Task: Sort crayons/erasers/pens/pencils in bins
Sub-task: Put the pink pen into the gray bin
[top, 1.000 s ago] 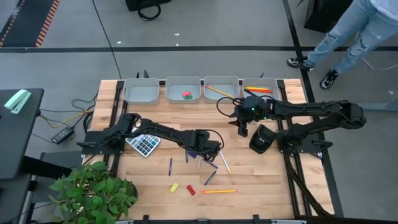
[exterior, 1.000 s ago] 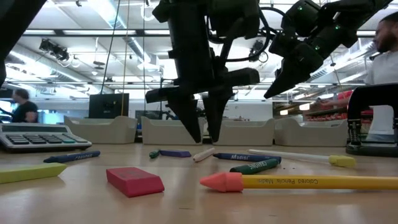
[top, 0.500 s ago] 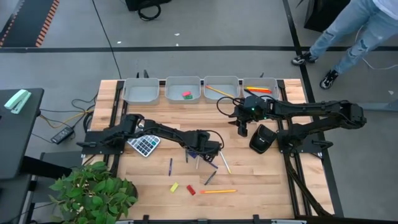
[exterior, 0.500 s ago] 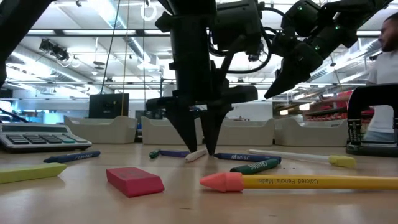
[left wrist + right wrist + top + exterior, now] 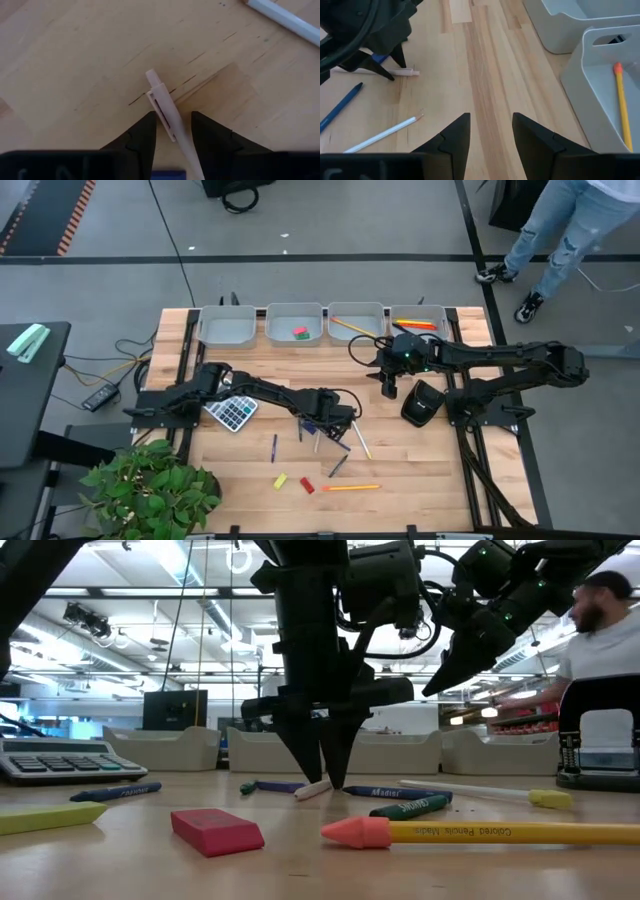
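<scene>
A pale pen (image 5: 167,112) lies flat on the table at mid-table (image 5: 318,442). My left gripper (image 5: 173,117) stands over it with its fingers pointing steeply down. The tips are at the table top (image 5: 327,780), one on each side of the barrel, with the gap narrow. My right gripper (image 5: 388,390) hangs open above the table's far right (image 5: 491,120), with nothing between its fingers. The bins (image 5: 295,323) stand in a row along the far edge. One holds erasers (image 5: 299,333) and another holds a pencil (image 5: 350,326). My left gripper comes from above with its fingers across the pen, one on each side of the barrel just behind the clip (image 5: 170,120). The pen lies flat on the table. Whether either finger touches it, I cannot tell.
A calculator (image 5: 230,413) lies at the left. Blue crayons (image 5: 274,446), a white pencil (image 5: 361,442), a yellow eraser (image 5: 281,480), a red eraser (image 5: 215,830) and an orange pencil (image 5: 470,832) lie near the front. A black device (image 5: 422,402) stands at the right.
My left gripper has sunk until its fingertips reach the table around the pale pen. It has rolled a little, and the gap between its fingers has narrowed. The pen has turned slightly on the table.
</scene>
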Action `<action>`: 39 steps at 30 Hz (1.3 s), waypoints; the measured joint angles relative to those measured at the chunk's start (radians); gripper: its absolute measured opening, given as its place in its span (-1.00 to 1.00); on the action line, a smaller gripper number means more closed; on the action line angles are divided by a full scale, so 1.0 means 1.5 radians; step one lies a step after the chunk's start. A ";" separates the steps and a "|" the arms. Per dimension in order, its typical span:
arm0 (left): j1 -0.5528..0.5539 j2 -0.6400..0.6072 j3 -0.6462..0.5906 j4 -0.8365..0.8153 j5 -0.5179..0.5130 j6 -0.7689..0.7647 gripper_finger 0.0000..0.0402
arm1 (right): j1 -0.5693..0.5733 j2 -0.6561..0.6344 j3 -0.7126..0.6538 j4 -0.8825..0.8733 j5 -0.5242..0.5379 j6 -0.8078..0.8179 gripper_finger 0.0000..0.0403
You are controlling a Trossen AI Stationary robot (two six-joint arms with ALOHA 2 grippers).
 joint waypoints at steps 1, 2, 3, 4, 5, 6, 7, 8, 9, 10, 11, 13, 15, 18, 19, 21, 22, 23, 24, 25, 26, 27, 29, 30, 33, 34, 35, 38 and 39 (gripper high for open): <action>0.000 0.000 0.000 0.000 0.002 0.000 -0.37 | 0.000 0.000 0.000 0.000 0.000 0.002 -0.23; 0.001 0.000 0.000 0.000 0.006 0.001 -0.38 | 0.000 0.000 0.000 0.000 0.001 0.004 -0.23; 0.001 0.000 0.000 0.000 0.011 0.005 -0.39 | 0.000 0.000 0.000 0.001 0.002 0.008 -0.23; 0.002 0.000 0.000 0.000 0.016 0.008 -0.40 | 0.000 0.000 0.000 0.002 0.002 0.011 -0.23; 0.002 0.000 0.000 -0.001 0.019 0.009 -0.40 | 0.000 0.000 0.000 0.004 0.002 0.014 -0.23; 0.003 0.000 0.000 -0.001 0.020 0.009 -0.41 | 0.000 0.000 0.000 0.006 0.002 0.016 -0.23; 0.003 0.000 0.000 -0.001 0.020 0.009 -0.41 | 0.000 0.000 0.000 0.008 0.002 0.017 -0.23; 0.003 0.000 0.001 -0.001 0.020 0.012 -0.41 | 0.000 0.000 0.000 0.008 0.002 0.020 -0.23; 0.003 0.000 0.002 -0.001 0.020 0.017 -0.41 | 0.000 0.000 0.000 0.008 0.002 0.024 -0.23; 0.003 0.000 0.005 -0.004 0.021 0.021 -0.41 | 0.000 0.000 0.000 0.008 0.002 0.028 -0.23; 0.003 0.001 0.006 -0.004 0.022 0.022 -0.41 | 0.000 0.000 0.000 0.008 0.002 0.030 -0.23; 0.003 0.001 0.008 0.000 0.023 0.023 -0.42 | 0.000 0.000 0.000 0.008 0.002 0.032 -0.23; 0.002 0.001 0.008 0.001 0.023 0.025 -0.43 | 0.000 0.000 0.000 0.007 0.002 0.032 -0.23; 0.002 0.001 0.008 0.001 0.023 0.033 -0.46 | 0.001 0.000 0.000 0.000 0.002 0.041 -0.23; 0.003 0.001 0.008 0.001 0.023 0.034 -0.47 | 0.001 0.000 0.000 -0.003 0.002 0.045 -0.23; 0.002 0.001 0.008 0.001 0.023 0.034 -0.49 | 0.001 0.000 0.000 -0.010 0.002 0.047 -0.23; 0.002 0.001 0.008 0.001 0.023 0.034 -0.49 | 0.001 0.000 0.000 -0.013 0.002 0.047 -0.23; 0.002 0.001 0.008 0.001 0.023 0.034 -0.50 | 0.001 0.000 0.000 -0.015 0.002 0.047 -0.23; 0.002 0.001 0.008 0.001 0.023 0.035 -0.50 | 0.001 0.000 0.000 -0.017 0.002 0.047 -0.23; 0.002 0.001 0.008 0.002 0.023 0.035 -0.50 | 0.001 0.000 0.000 -0.021 0.002 0.047 -0.23; 0.002 0.001 0.008 0.002 0.023 0.037 -0.50 | 0.001 0.000 0.000 -0.024 0.002 0.047 -0.23; 0.002 0.001 0.009 0.002 0.023 0.041 -0.50 | 0.001 0.000 0.000 -0.027 0.002 0.047 -0.23; 0.002 0.001 0.009 0.003 0.022 0.050 -0.51 | 0.001 0.000 0.000 -0.034 0.002 0.047 -0.23; 0.002 0.001 0.009 0.003 0.018 0.052 -0.52 | 0.001 0.000 0.000 -0.039 0.002 0.049 -0.23; 0.001 0.001 0.009 0.003 -0.001 0.053 -0.57 | 0.001 0.000 0.000 -0.056 0.002 0.066 -0.23; 0.001 0.001 0.009 0.004 -0.004 0.053 -0.59 | 0.001 0.000 0.000 -0.061 0.002 0.071 -0.23; 0.000 0.001 0.009 0.004 -0.005 0.053 -0.61 | 0.001 0.000 0.000 -0.065 0.002 0.076 -0.23; -0.001 0.001 0.009 0.005 -0.005 0.054 -0.69 | 0.001 0.000 0.000 -0.078 0.002 0.082 -0.23; -0.001 0.001 0.009 0.006 -0.006 0.056 -0.71 | 0.001 0.000 0.000 -0.081 0.002 0.082 -0.23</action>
